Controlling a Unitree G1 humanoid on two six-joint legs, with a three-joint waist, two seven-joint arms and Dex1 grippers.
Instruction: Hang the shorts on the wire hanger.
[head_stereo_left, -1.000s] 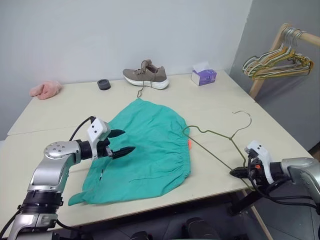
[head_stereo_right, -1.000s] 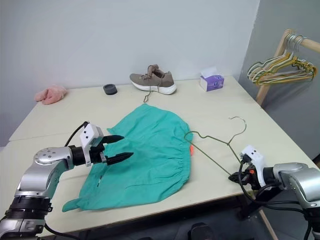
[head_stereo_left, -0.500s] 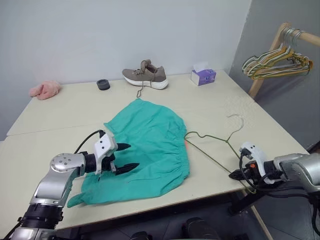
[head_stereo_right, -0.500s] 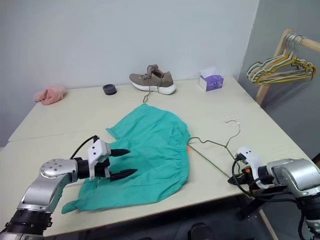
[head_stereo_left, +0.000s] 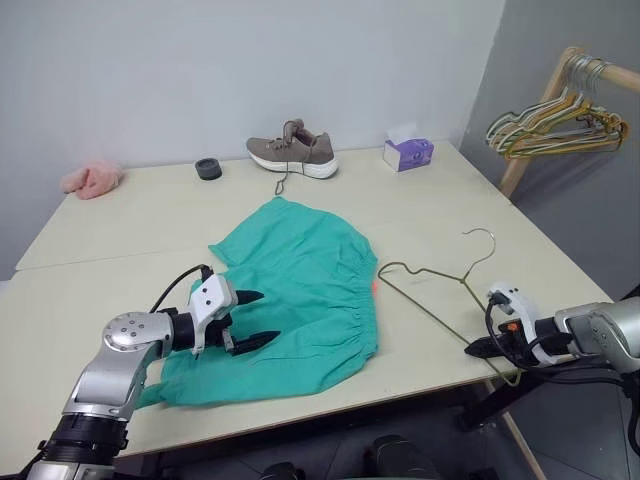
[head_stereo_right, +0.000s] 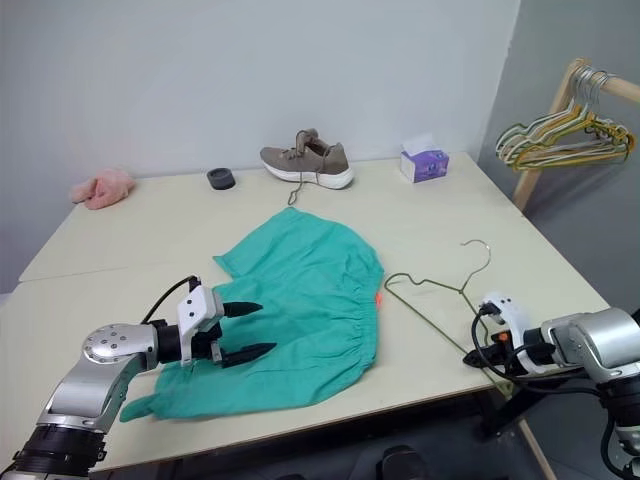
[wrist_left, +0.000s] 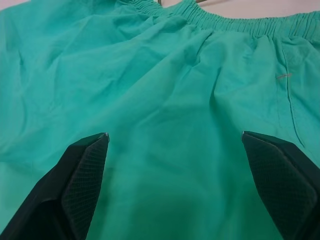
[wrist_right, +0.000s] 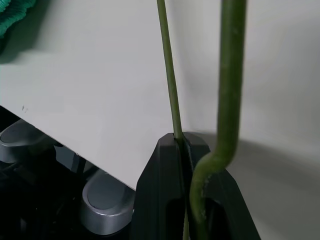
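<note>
Two claws: left claw (head_stereo_left: 252, 318) spread wide over the shorts (head_stereo_left: 300, 290); right claw (wrist_right: 186, 145) clenched on the wire hanger (head_stereo_left: 440, 285) (wrist view shows wire pinched), tabletop (head_stereo_left: 120, 220) edge

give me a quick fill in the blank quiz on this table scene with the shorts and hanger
1. The right gripper is shut on the wire hanger, whose colour is ____.
2. The left gripper hovers over the teal shorts with its fingers ____.
3. The brown shoe sits between the black cap and the purple ____ box.

Missing words: olive-green; open; tissue
</note>
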